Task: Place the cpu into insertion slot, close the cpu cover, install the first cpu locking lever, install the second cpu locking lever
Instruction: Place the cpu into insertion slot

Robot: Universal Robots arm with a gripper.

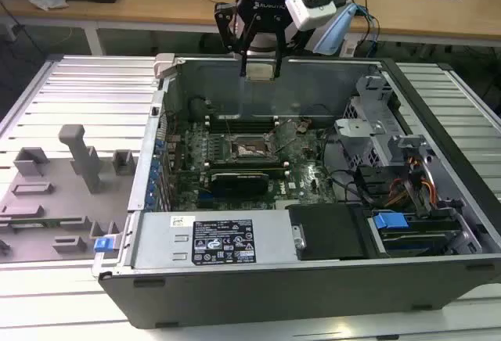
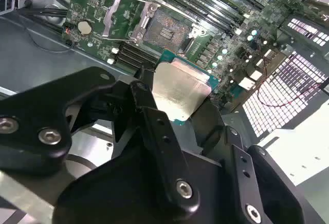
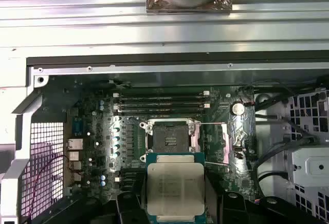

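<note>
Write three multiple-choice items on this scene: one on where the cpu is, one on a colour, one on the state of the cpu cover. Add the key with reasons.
1. Where is the cpu?
A. Seated in the socket
B. In the gripper, above the computer case
C. Lying on the table outside the case

2. What colour is the board edge around the cpu's metal top?
A. Green
B. Red
C. Yellow

3. How does the cpu cover stand?
A. Shut over the socket
B. Lying loose on the case floor
C. Swung open, leaving the insertion slot bare

Key: 1 B, since both wrist views show the gripper clamped on the chip short of the socket. 2 A, since a green rim borders the silvery top. 3 C, since the frame plate sits tilted beside the exposed socket.
</note>
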